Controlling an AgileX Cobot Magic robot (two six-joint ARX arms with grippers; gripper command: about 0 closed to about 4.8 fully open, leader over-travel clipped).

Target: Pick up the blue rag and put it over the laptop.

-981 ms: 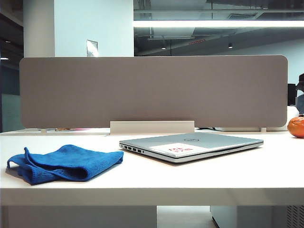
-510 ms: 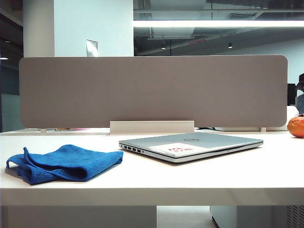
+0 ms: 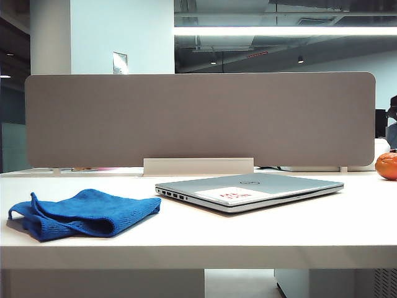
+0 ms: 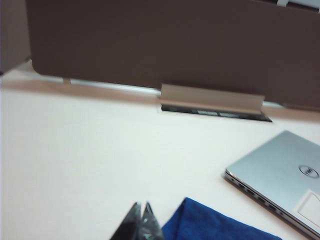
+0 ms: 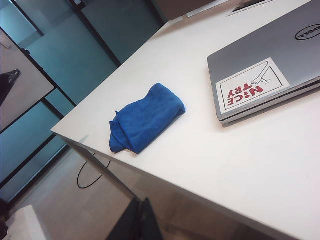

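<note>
blue rag (image 3: 84,213) one, laptop (image 3: 251,190) one (lid down); left pincer (image 4: 140,222), right pincer (image 5: 141,220) both pressed together, off table.

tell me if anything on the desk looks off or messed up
Nothing stands out. The blue rag lies loosely folded on the table, apart from the closed laptop, whose sticker looks intact. Both grippers, left and right, are shut and touch nothing.
</note>
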